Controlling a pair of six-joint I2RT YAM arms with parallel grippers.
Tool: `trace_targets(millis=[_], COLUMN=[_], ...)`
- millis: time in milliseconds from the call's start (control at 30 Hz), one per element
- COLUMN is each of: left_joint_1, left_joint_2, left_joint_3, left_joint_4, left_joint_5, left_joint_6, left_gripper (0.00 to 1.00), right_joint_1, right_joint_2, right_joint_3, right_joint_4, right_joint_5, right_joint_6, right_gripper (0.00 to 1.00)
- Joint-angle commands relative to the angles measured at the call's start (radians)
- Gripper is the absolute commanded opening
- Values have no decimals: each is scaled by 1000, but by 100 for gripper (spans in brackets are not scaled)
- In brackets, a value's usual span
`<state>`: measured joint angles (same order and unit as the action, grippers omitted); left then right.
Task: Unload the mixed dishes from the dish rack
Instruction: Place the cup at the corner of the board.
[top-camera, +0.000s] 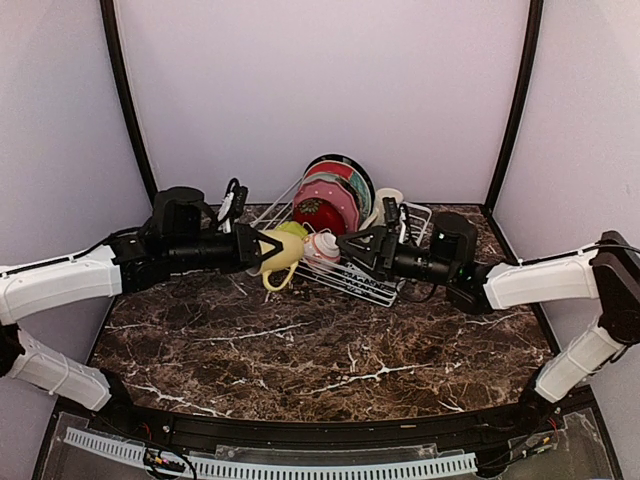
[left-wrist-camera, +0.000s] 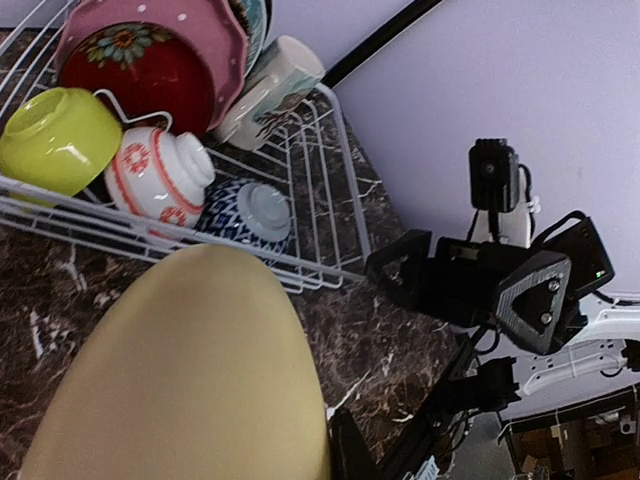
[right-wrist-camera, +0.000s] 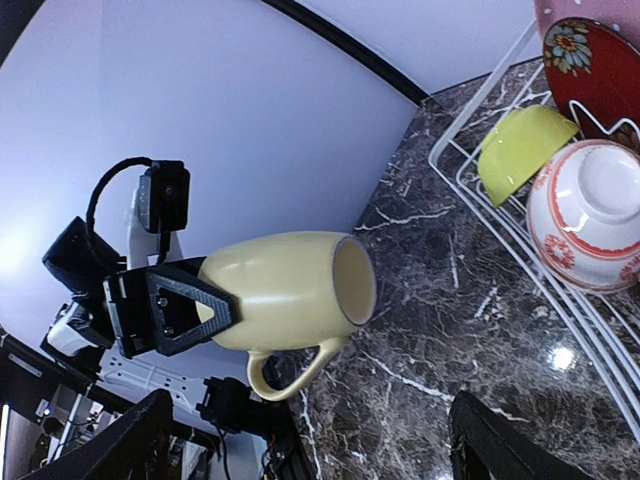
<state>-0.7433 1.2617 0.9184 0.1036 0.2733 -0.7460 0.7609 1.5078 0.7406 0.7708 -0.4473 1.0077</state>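
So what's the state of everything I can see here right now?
Yellow ceramic mug: held sideways, outside the rack.
Left end effector: shut on that mug.
Right end effector: open, empty.
White wire dish rack: loaded.
Lime round bowl: tipped on its side, racked.
Red-and-white patterned bowl: tipped on its side, racked.
Red plate: standing on edge.
Pink plate: standing on edge.
Beige mug: lying tilted, racked.

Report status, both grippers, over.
Left gripper shut on yellow mug, airborne beside dish rack. Right gripper open, empty, close by. Bowls, plates in rack. Nothing blocking.

Tabletop (top-camera: 300, 365) open; yellow mug (top-camera: 281, 254) hangs before dish rack (top-camera: 365, 287).
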Motion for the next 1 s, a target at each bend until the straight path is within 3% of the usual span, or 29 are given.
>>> trace_targets(millis=[0,133,367,533,967], left_joint_1=[4,-59,-218,-344,-356], left_joint_2=[-91,-138,-163,-83,-113], left_joint_3=[77,77,-6,-21,-180], left_joint_4=[-553,-898,-1102,-1178,-1154], left_joint_5=[-79,-162,-350,-410,-283], left_joint_6=[118,82,-89,-172,-154], left_gripper=[1,1,1,1,1], right_joint_1=[-12,-11,-12,-15,-15], right_joint_2=[-52,-42,-10,-31,-125], right_joint_3=[87,242,381,360,255], right_joint_4=[-349,-669,-932,-947,-871], right_joint_5=[95,239,464,505,466], right_joint_6=[-217,-345,-451,-456,-461], right_gripper=[94,98,99,99,99])
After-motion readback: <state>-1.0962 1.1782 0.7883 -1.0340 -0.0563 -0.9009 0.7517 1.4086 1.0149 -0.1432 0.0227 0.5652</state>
